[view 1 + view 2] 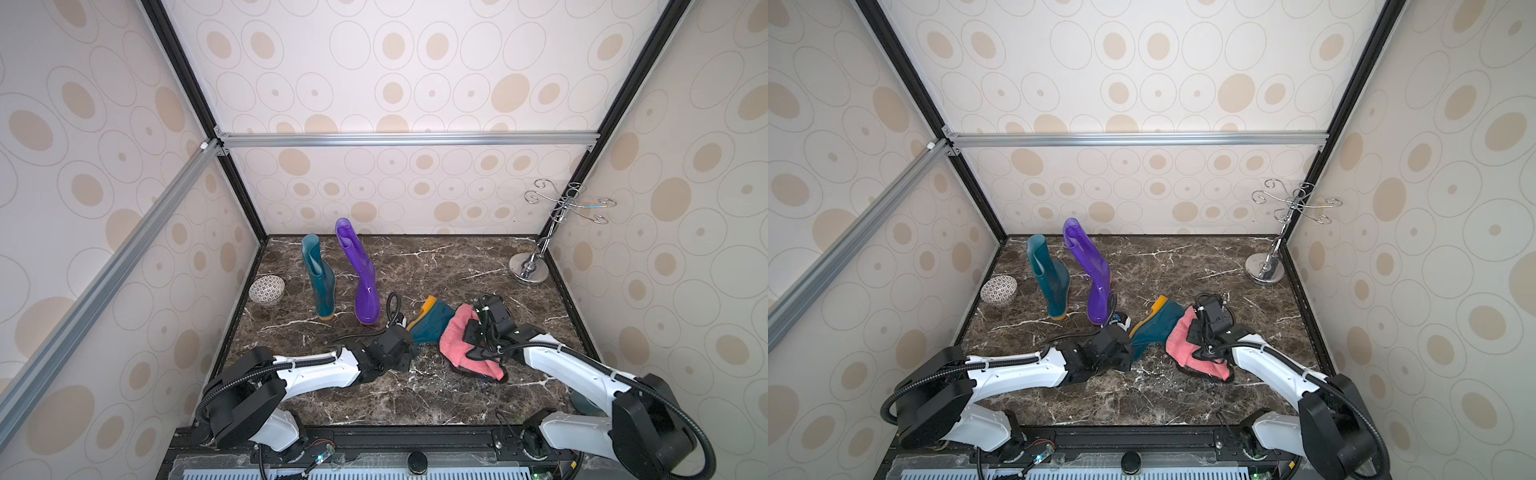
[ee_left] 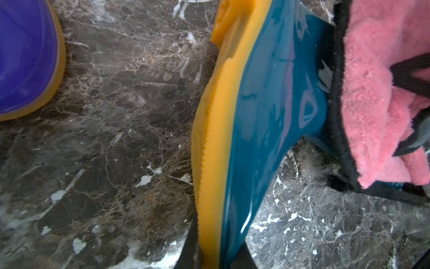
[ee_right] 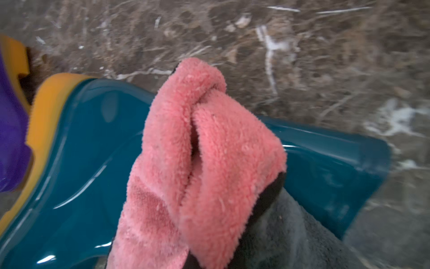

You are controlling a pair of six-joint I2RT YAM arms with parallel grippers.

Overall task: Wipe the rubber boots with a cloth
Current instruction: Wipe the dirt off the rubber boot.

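Note:
A dark teal rubber boot (image 1: 432, 322) lies on its side mid-table, its yellow-orange sole facing the left. My left gripper (image 2: 216, 253) is shut on the toe end of this boot, one finger on the sole and one on the teal upper. Over the boot's shaft lies the pink cloth (image 1: 455, 338) with its dark edge. My right gripper (image 1: 473, 332) is shut on a bunched fold of the cloth (image 3: 197, 163), which hides its fingertips and rests against the boot (image 3: 93, 151). Another teal boot (image 1: 320, 278) and a purple boot (image 1: 361, 274) stand upright at the back left.
A patterned bowl (image 1: 267, 290) sits by the left wall near the standing boots. A chrome hook stand (image 1: 530, 266) stands in the back right corner. Papered walls close the marble table (image 1: 436, 266) on three sides.

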